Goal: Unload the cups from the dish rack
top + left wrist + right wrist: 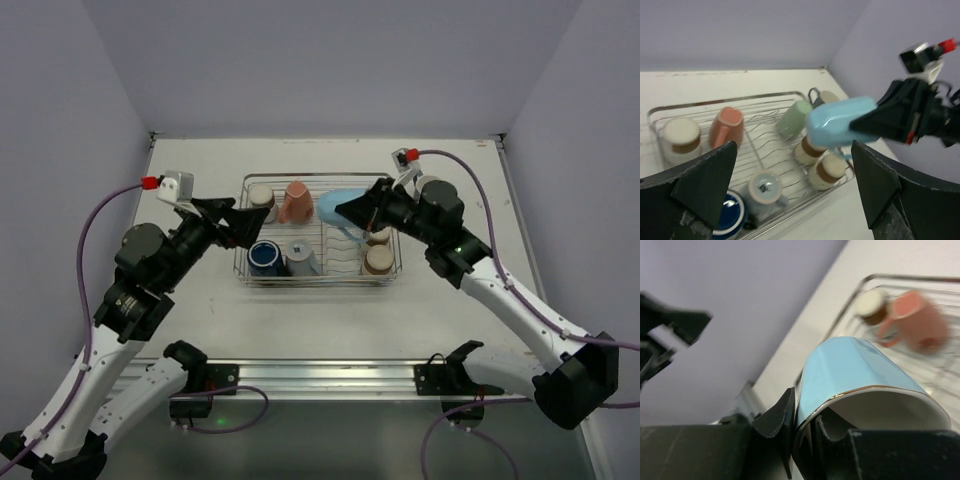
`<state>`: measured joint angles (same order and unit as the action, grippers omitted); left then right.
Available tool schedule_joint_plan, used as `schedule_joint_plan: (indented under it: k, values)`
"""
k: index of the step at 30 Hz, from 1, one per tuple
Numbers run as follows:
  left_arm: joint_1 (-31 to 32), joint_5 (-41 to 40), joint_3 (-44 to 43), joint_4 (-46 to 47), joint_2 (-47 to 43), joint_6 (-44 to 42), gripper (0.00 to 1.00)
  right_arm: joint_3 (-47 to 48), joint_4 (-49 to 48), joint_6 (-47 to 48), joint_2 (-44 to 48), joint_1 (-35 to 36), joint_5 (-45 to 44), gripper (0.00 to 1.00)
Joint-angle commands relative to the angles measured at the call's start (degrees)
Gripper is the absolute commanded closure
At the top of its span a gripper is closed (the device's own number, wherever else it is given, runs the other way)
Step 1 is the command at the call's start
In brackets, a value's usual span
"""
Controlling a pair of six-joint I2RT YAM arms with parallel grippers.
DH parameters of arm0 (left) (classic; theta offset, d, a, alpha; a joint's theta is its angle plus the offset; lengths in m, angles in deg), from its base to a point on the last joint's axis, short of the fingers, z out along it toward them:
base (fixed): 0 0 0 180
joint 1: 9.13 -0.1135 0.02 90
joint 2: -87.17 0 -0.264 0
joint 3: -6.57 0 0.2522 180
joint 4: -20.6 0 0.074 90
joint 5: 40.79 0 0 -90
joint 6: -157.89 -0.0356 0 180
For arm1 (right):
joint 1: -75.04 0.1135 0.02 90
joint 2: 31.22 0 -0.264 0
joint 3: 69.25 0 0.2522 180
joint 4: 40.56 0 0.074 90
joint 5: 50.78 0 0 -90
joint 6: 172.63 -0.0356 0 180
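The chrome wire dish rack (318, 281) stands mid-table. My right gripper (358, 211) is shut on the rim of a light blue cup (337, 205), one finger inside and one outside, and holds it lifted and tilted over the rack; it also shows in the right wrist view (850, 370) and the left wrist view (837, 120). In the rack are a salmon pink mug (296, 202), a brown-and-cream cup (262, 198), a navy cup (264, 257), a grey-white cup (301, 257), and two more brown-and-cream cups (378, 259). A mint green cup (794, 117) lies behind the blue one. My left gripper (248, 226) is open at the rack's left end.
The rack's plate-divider prongs (767, 150) run through its middle. The table's white top (200, 300) surrounds the rack, with walls at the back and sides and a metal rail (320, 375) along the near edge.
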<state>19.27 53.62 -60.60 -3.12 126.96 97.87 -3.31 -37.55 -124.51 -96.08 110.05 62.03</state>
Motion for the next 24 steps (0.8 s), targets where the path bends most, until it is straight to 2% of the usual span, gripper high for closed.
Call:
schedule_joint_plan:
  k: [1, 3, 6, 9, 12, 17, 20, 24]
  values:
    - [-0.2, -6.1, 1.2, -13.0, -1.5, -10.5, 0.00, 8.4, 17.0, 10.9, 4.7, -7.2, -10.5, 1.00]
    - [-0.2, -8.2, 3.8, -15.0, -2.5, -12.9, 0.00, 12.5, 25.8, 14.6, 4.9, -12.4, -19.2, 1.00]
    - [-0.2, -9.4, 7.4, -14.5, -3.5, -14.3, 0.00, 17.8, 33.1, 18.5, 2.3, -19.1, -30.7, 1.00]
    - [-0.2, -10.1, 10.5, -12.8, -4.1, -15.1, 0.00, 22.6, 35.4, 20.6, -3.5, -26.5, -36.9, 1.00]
    - [-0.2, -8.9, 11.9, -11.7, -4.5, -15.6, 0.00, 31.0, 39.5, 21.5, -11.9, -32.6, -36.3, 1.00]
    - [-0.2, -4.9, 13.2, -11.7, -5.6, -15.7, 0.00, 46.2, 47.3, 23.9, -26.8, -37.8, -38.1, 1.00]
    - [-0.2, -4.7, 13.2, -11.3, -6.2, -15.7, 0.00, 47.6, 48.4, 23.7, -33.2, -40.2, -34.7, 1.00]
    - [-0.2, -2.4, 13.2, -11.1, -6.0, -15.8, 0.00, 48.4, 48.6, 24.0, -38.7, -41.1, -34.4, 1.00]
